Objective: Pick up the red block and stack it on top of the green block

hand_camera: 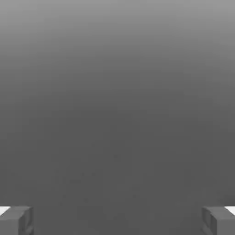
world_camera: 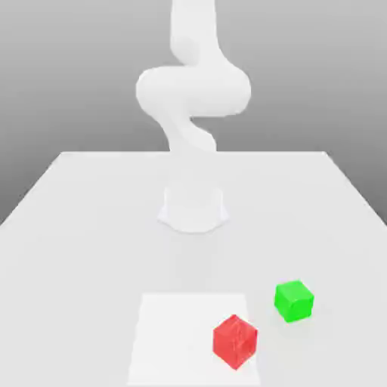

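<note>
White sheet (world_camera: pixel 178 340) bears the red block (world_camera: pixel 235 342).

1. The small red cube (world_camera: pixel 235 342) sits at the right edge of the flat white rectangle (world_camera: pixel 174 340), in the exterior view.
2. The small green cube (world_camera: pixel 294 301) rests on the white table (world_camera: pixel 83 242), farther back and to the exterior view's right.
3. The white jointed arm (world_camera: pixel 193 91) stands behind both.
</note>
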Tool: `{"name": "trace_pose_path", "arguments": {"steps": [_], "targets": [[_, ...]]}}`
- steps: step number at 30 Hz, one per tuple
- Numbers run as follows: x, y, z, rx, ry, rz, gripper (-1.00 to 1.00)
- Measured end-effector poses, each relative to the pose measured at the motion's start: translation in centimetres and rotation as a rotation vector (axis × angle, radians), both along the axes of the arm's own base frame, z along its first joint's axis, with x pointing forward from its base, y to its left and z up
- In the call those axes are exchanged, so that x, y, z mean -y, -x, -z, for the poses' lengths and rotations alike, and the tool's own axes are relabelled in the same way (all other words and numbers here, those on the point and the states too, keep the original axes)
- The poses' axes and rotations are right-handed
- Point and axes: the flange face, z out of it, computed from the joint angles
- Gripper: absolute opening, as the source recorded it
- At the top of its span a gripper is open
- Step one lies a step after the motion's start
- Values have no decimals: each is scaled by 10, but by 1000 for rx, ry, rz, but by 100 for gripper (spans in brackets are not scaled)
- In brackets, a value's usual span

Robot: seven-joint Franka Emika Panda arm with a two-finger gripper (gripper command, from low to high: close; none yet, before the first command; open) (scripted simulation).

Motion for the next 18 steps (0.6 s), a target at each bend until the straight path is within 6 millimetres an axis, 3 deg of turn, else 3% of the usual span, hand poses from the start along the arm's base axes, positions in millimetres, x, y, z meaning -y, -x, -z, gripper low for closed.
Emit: {"name": "trace_pose_path", "arguments": {"steps": [4,9,13,18], "targets": [[-11,-47,77,-123,-42,121,0],[-21,-84,178,-266,-95,264,0],[-27,-95,260,-377,-142,376,0],[-38,-89,359,-516,-206,514,0]]}}
